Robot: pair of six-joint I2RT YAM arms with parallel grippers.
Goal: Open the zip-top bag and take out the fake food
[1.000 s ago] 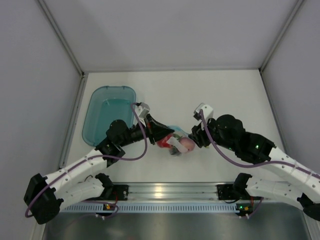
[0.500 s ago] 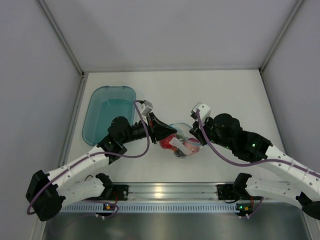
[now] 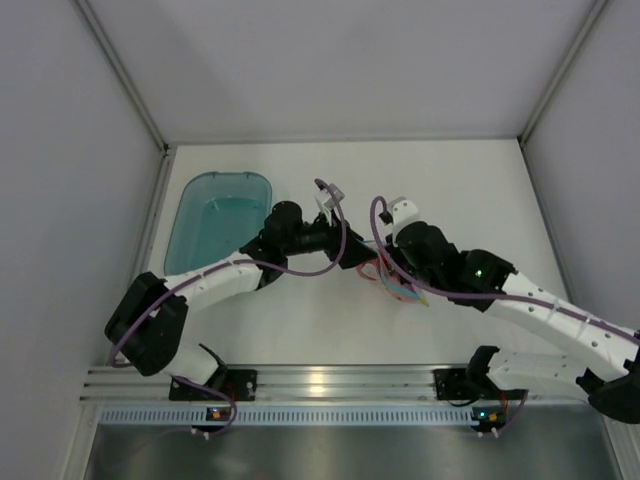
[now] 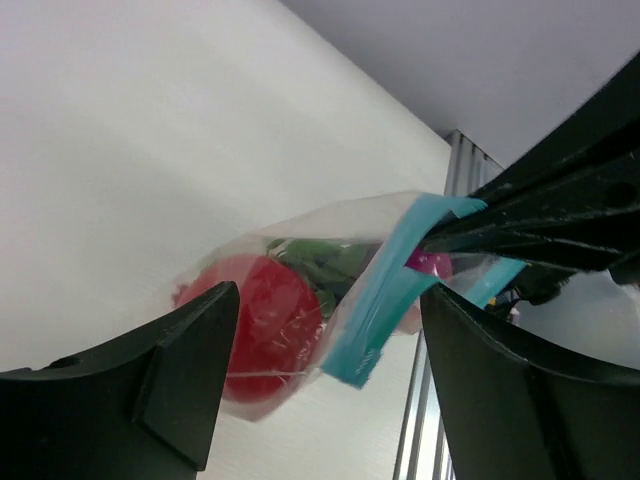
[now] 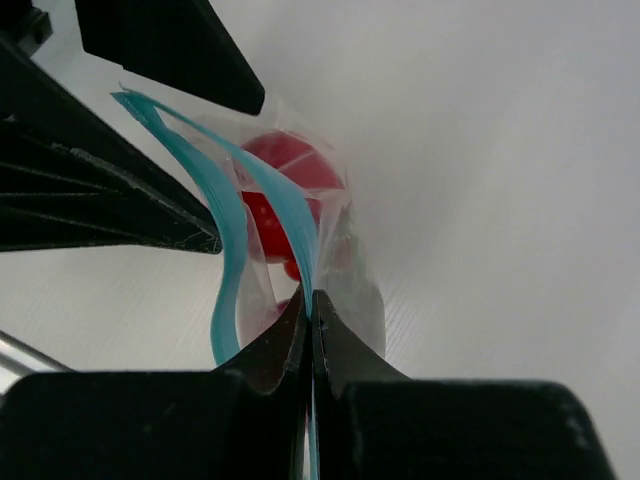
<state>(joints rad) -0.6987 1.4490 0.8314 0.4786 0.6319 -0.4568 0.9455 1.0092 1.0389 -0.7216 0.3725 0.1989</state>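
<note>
The zip-top bag [image 4: 300,290] is a small clear pouch with a light blue zip strip [image 4: 385,290], hanging just above the table. My right gripper [image 5: 310,300] is shut on one lip of that strip [image 5: 290,215]; the other lip [image 5: 225,250] bows away, so the mouth gapes. Fake food shows inside: a red ball [image 4: 250,320], a green piece [image 4: 320,260] and a pink piece [image 4: 432,263]. My left gripper [image 4: 328,300] stands open with the bag between its fingers, touching neither. In the top view the two grippers, left [image 3: 360,258] and right [image 3: 385,268], meet at mid-table over the bag [image 3: 398,285].
A translucent teal tub [image 3: 215,225] lies at the back left of the white table [image 3: 470,190]. A metal rail [image 3: 320,385] runs along the near edge. Grey walls close in the sides and back.
My left gripper has opened and let go of the bag while its arm stretched out to the right. The right gripper shut on the zip strip and the bag shifted right.
</note>
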